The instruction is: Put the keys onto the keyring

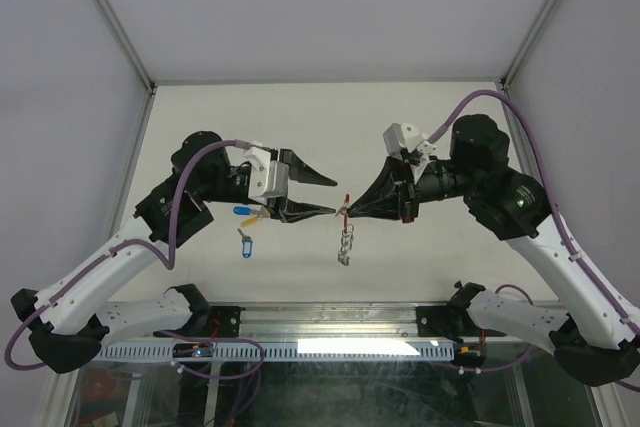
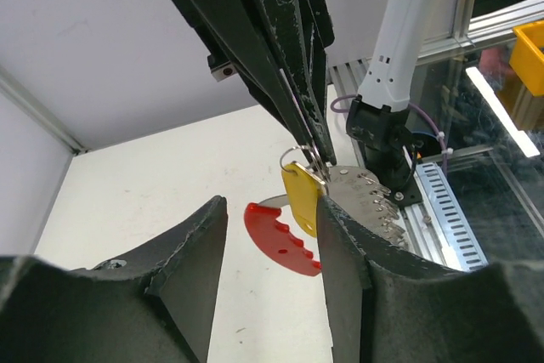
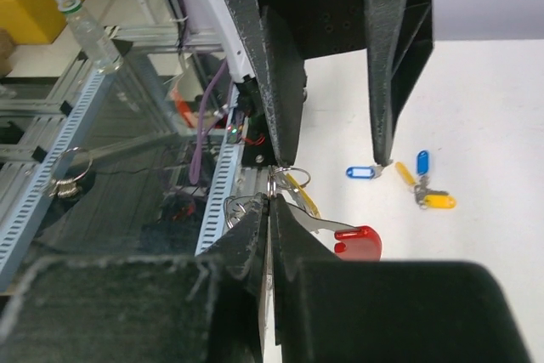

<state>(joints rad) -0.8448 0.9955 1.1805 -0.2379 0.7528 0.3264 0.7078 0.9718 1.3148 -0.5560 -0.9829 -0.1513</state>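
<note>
Left gripper (image 1: 334, 196) stands parted, right gripper (image 1: 351, 211) pinches the keyring (image 2: 276, 244) with the yellow key (image 2: 301, 199) hanging — draw back towards nine o'clock, gently.

Both arms bent inward, tips nearly meeting at centre; left gripper (image 1: 334, 196) jaws parted, right gripper (image 1: 352, 211) jaws pinched tight.

L arm (image 1: 100, 267) & R arm (image 1: 575, 277) are wearing smooth white shells on the long links, w/ bulky black housings at the joints & black end caps near the bases. A purple cable (image 1: 178, 232) is running along each arm. White cam blocks (image 1: 266, 175) are showing at both wrists. L gripper (image 1: 334, 195) & R gripper (image 1: 352, 209) are showing matte black fingers (image 2: 191, 269): wedge-shaped, rough-textured, tapering to thin tips.
</note>
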